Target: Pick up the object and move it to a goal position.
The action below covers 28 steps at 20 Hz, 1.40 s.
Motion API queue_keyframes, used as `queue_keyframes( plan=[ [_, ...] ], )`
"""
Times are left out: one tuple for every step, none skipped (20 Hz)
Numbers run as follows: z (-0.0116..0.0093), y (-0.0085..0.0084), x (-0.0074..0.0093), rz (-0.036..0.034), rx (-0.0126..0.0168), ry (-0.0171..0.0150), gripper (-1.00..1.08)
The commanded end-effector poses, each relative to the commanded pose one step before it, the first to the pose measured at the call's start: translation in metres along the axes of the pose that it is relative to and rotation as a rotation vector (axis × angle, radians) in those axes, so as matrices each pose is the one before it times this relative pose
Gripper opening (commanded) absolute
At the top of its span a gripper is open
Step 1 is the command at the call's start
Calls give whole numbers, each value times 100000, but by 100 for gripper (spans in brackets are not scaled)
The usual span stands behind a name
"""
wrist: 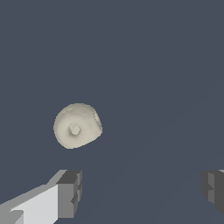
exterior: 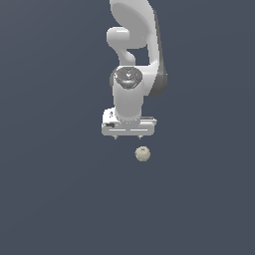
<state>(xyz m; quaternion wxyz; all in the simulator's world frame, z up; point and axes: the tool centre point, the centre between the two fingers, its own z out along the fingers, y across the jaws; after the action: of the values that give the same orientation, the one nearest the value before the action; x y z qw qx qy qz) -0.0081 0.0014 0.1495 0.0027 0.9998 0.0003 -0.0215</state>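
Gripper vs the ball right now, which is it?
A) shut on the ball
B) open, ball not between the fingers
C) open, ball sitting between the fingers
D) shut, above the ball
B: in the wrist view the gripper has its fingers spread wide, and the ball lies clear of the gap, off toward one finger; the exterior view shows it apart from the gripper too.

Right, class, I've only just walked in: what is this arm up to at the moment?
A white robot arm is going after a small beige ball lying on a plain dark surface. Its end effector hangs open, with the two fingers spread wide, and nothing is held. In the exterior view the ball sits just beyond the fingertips and slightly toward that view's right, not yet between the fingers.
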Motion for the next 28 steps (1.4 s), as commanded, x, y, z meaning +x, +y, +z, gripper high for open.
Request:
queue_keyframes(
  plan=[
    [0, 1, 0, 0, 0, 0, 100],
    [14, -8, 6, -69, 1, 2, 100],
    [44, 27, 18, -119, 7, 2, 100],
    [72, 29, 28, -218, 11, 3, 100],
    [99, 39, 38, -301, 17, 3, 100],
    [124, 66, 45, -345, 22, -1, 100],
    [134, 88, 45, -337, 28, -9, 100],
    [104, 104, 30, -193, 26, -17, 100],
    [70, 106, 15, -60, 25, -24, 100],
    [39, 100, 0, 54, 28, -32, 100],
    [9, 107, -13, 188, 31, -42, 100],
    [-21, 92, -23, 272, 27, -40, 100],
    [-28, 34, -18, 181, 12, -20, 100],
    [2, -30, 6, -67, -9, 13, 100],
    [40, -96, 32, -355, -29, 45, 100],
    [79, -135, 55, -585, -40, 69, 100],
    [117, -181, 79, -830, -53, 96, 100],
    [156, -231, 104, -1083, -64, 124, 100],
    [196, -282, 130, -1339, -74, 153, 100],
    [235, -338, 157, -1602, -82, 184, 100],
    [275, -401, 186, -1883, -87, 219, 100],
    [318, -473, 220, -2192, -89, 260, 100],
    [360, -539, 253, -2478, -84, 299, 100],
    [400, -595, 286, -2740, -72, 337, 100],
    [442, -655, 321, -3010, -55, 378, 100],
    [443, -658, 329, -3008, -29, 389, 100],
    [402, -596, 305, -2720, -5, 361, 100],
    [361, -533, 279, -2428, 12, 331, 100]
  ],
)
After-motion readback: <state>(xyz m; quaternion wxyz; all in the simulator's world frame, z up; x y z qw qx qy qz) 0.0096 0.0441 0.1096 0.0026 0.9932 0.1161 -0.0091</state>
